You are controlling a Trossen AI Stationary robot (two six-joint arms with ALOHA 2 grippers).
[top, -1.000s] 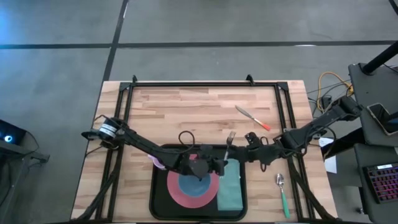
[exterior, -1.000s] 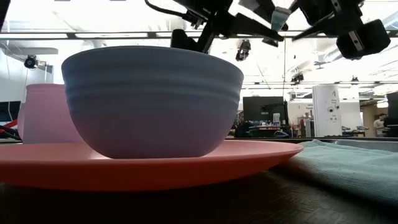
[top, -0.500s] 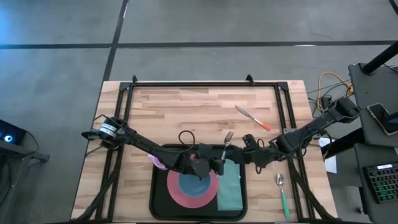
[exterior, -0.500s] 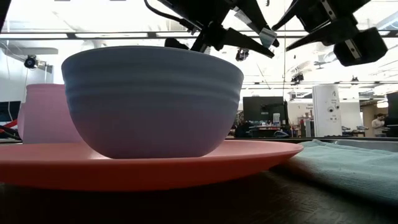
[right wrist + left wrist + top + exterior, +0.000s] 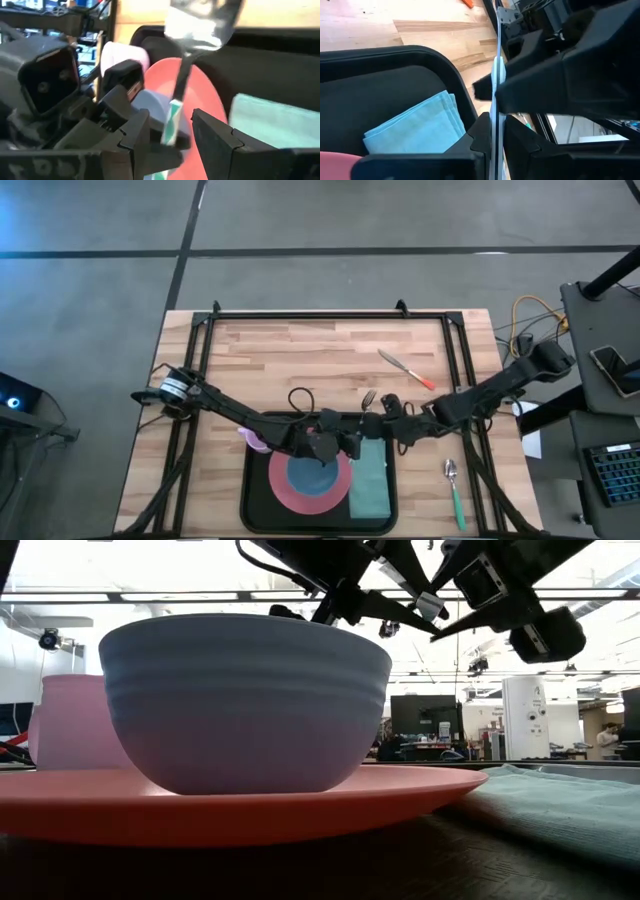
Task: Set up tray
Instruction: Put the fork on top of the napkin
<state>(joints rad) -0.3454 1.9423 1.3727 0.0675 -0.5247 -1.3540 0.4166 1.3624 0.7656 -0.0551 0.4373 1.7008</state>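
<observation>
The left end effector (image 5: 352,442) hangs over the far right part of the tray (image 5: 250,500). Its fingers are pressed together on a fork (image 5: 496,90). In the left wrist view the fork shows only as a thin edge between the two dark fingers (image 5: 520,142).

The right end effector (image 5: 385,418) is just to the right of the left one, at the tray's far right corner, and the two nearly touch. Its fingers (image 5: 137,132) are spread, with the fork's green and white handle between them and a small gap on each side. A middle stretch of the handle is hidden behind a dark part of the left end effector.

In the low view a big blue bowl (image 5: 245,700) fills the front and hides most of the tray. The arms above it are cut off at the top.

The black tray lies at the near middle of the desk (image 5: 300,350), under both end effectors. A spoon (image 5: 453,485) with a green handle lies on the desk to the right of the tray. On the tray is a pink plate (image 5: 285,495) with the bowl on it. A teal napkin (image 5: 370,480) lies on the right side of the tray, below the fork. A pink cup (image 5: 256,442) stands at the tray's far left corner. Farther off on the desk lies a knife (image 5: 405,368) with an orange handle.
</observation>
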